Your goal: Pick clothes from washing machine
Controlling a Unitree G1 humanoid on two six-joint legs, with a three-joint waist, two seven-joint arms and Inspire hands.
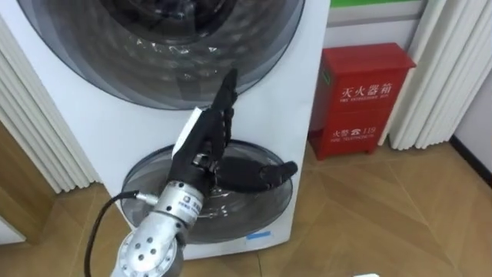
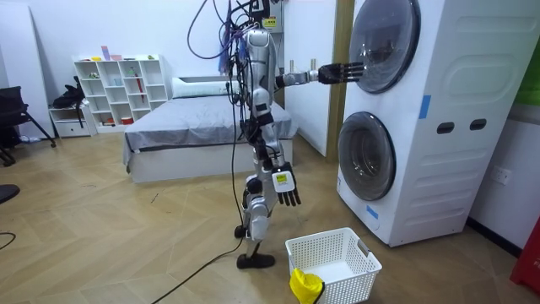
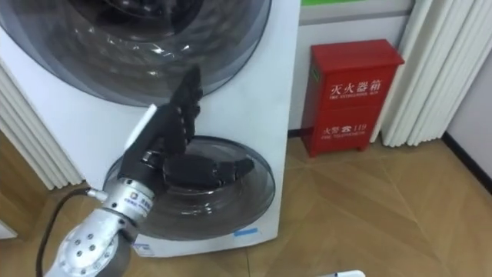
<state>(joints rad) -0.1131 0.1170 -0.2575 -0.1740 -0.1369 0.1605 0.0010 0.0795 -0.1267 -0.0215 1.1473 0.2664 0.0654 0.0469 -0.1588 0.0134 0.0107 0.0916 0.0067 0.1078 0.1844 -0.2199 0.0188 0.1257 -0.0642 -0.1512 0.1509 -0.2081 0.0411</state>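
A white stacked washing machine (image 1: pixel 304 115) stands in front of me with two round dark glass doors, both closed. My left hand (image 1: pixel 204 142) is raised before it, open, fingers straight and pointing up at the lower rim of the upper door (image 1: pixel 161 46), thumb out over the lower door (image 1: pixel 246 204). In the room view the left hand (image 2: pixel 342 72) reaches the upper door (image 2: pixel 384 42); whether it touches I cannot tell. My right hand (image 2: pixel 288 187) hangs at my side, fingers relaxed and holding nothing. A yellow cloth (image 2: pixel 305 285) is against the outside of the white basket (image 2: pixel 337 253).
The basket stands on the wooden floor by my feet, left of the machine in the room view. A red fire-equipment cabinet (image 1: pixel 361 100) and white curtains (image 1: pixel 446 69) are to the machine's right. A bed (image 2: pixel 194 127) and white shelves (image 2: pixel 118 89) are behind me.
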